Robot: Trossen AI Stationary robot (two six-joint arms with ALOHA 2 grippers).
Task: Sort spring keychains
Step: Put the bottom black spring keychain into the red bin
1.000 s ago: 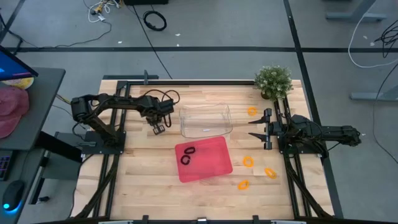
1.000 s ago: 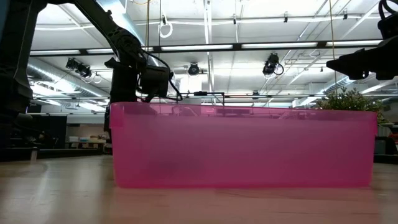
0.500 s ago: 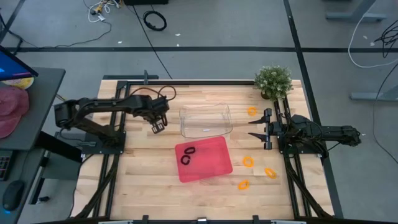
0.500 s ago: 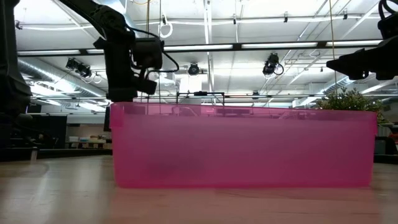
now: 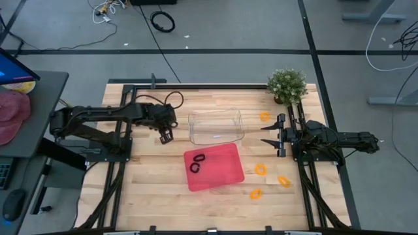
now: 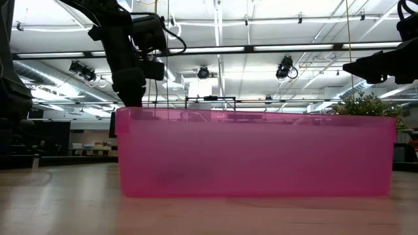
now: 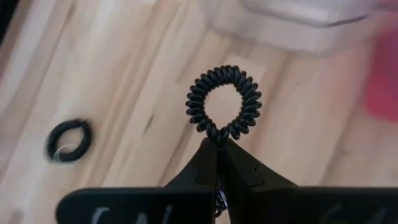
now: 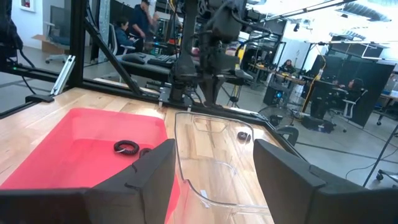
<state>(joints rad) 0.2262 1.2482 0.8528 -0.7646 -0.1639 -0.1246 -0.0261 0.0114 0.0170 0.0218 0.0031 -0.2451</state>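
A black spring keychain hangs pinched in the left gripper, which is pressed together on it above bare wood, just beside the clear bin's near wall. Another black keychain lies on open table nearby. The right gripper waits spread beyond the bin's far edge.

A small green potted plant is placed at a far corner of the light wooden slatted table, a clear rectangular plastic bin is set mid-table, a large black cable coil is laid on the grey floor, and a pink cap is positioned on a grey side desk.
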